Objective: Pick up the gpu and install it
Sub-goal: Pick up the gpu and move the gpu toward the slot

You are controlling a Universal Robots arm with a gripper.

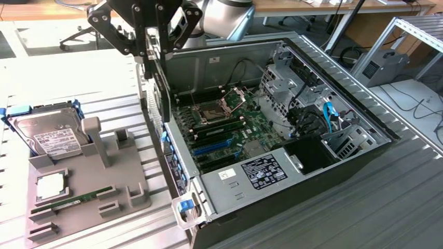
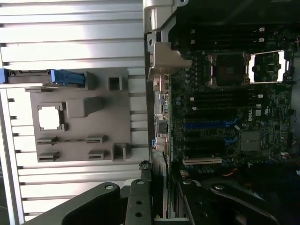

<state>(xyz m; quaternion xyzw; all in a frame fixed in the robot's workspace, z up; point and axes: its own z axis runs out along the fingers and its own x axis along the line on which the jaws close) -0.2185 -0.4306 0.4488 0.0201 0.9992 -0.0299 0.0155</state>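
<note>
My gripper [image 1: 157, 52] - jaws partly closed, clamped on the gpu [image 1: 157, 93]. The card hangs upright at the side wall of the open computer case [image 1: 229, 57], beside the motherboard [image 1: 221, 129]. Farther off - a grey tray [image 1: 90, 181] with a hard drive [image 1: 52, 135].

This is a robotics lab in an office-like room: a robot arm [image 1: 225, 18] with a black gripper [image 1: 153, 56] hangs over a workbench [image 1: 387, 207] of ribbed aluminium profiles. On the bench sit an opened computer case [image 1: 229, 199] with its motherboard [image 1: 221, 129] bare, and a grey parts fixture [image 1: 90, 181] holding a hard drive [image 1: 52, 137]. Behind stand wooden desks [image 1: 304, 6], a wheeled office chair [image 1: 76, 35] and a metal-frame rack [image 1: 424, 23] — loose cables [image 1: 415, 104] trail across the floor.
</note>
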